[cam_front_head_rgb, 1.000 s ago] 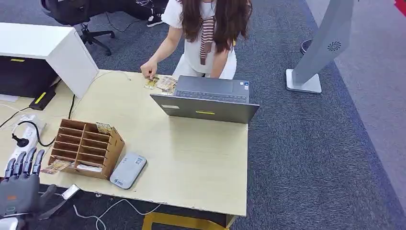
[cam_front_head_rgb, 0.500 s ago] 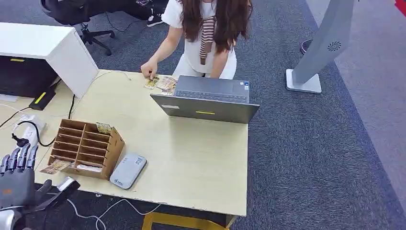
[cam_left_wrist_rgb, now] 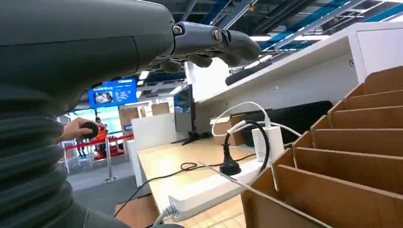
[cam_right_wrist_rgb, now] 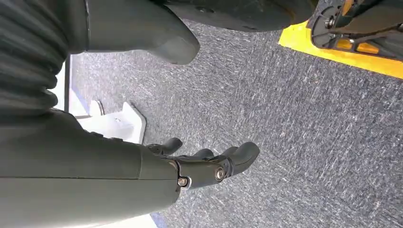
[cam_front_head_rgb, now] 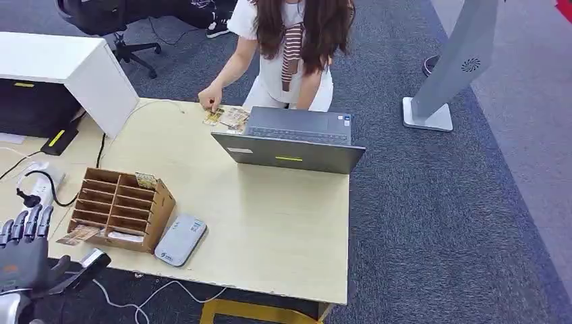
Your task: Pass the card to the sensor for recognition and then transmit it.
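left hand [cam_front_head_rgb: 25,253]: held open, empty, beside card rack [cam_front_head_rgb: 120,208] | right hand [cam_right_wrist_rgb: 209,164]: hung open over carpet [cam_right_wrist_rgb: 304,123]

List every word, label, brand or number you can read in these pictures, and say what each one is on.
No text can be read.
Grey sensor box: small mark near one corner, too small.
Laptop: yellow sticker on the lid and blue sticker by the keyboard, both blurred.
Blue wall screen: content blurred.
Cards by the person's hand: print too small.
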`<state>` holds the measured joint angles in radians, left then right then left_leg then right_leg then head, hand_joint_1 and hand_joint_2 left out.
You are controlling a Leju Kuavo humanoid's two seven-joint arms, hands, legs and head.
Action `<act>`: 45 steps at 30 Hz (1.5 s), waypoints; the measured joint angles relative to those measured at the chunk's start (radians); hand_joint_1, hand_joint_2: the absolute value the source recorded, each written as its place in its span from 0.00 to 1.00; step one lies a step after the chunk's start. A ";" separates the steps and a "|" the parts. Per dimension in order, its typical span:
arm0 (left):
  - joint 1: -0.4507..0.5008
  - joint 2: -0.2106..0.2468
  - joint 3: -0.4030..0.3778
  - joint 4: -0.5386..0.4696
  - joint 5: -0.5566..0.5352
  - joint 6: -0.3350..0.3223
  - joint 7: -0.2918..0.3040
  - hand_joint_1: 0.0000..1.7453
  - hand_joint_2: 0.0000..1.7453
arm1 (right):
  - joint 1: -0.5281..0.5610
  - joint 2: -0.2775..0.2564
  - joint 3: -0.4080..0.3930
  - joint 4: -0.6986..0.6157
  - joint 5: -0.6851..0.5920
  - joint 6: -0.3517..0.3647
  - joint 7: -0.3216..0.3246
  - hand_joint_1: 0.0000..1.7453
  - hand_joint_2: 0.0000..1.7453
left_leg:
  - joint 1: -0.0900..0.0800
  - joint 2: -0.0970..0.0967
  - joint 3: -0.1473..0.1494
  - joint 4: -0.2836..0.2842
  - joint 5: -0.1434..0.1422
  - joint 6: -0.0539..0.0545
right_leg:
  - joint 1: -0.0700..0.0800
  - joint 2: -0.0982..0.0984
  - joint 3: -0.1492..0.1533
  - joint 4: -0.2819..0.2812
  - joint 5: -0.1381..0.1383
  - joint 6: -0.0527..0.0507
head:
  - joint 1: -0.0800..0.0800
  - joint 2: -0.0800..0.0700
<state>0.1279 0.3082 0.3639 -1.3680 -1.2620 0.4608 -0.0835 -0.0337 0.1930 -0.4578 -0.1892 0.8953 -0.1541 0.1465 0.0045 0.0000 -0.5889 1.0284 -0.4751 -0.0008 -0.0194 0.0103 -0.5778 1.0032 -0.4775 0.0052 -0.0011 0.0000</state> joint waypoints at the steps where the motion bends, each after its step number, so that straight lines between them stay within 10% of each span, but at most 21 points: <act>1: -0.003 0.000 -0.004 0.002 -0.005 -0.001 0.001 0.00 1.00 | 0.000 0.000 0.000 0.000 0.003 0.001 0.000 0.00 1.00 | 0.000 0.000 0.000 0.000 0.000 0.000 | 0.000 0.000 0.000 0.000 0.000 0.000 | 0.000 0.000; 45: -0.041 0.004 -0.079 0.038 -0.007 0.011 0.062 0.00 1.00 | -0.001 0.000 -0.010 0.000 0.015 0.004 -0.013 0.00 1.00 | 0.000 0.000 0.000 0.000 0.000 0.000 | 0.000 0.000 0.000 0.000 0.000 0.000 | 0.000 0.000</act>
<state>0.0864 0.3120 0.2846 -1.3298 -1.2688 0.4723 -0.0217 -0.0346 0.1930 -0.4673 -0.1892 0.9106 -0.1503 0.1335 0.0045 0.0000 -0.5891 1.0284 -0.4751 -0.0008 -0.0194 0.0107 -0.5778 1.0032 -0.4775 0.0052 -0.0015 0.0000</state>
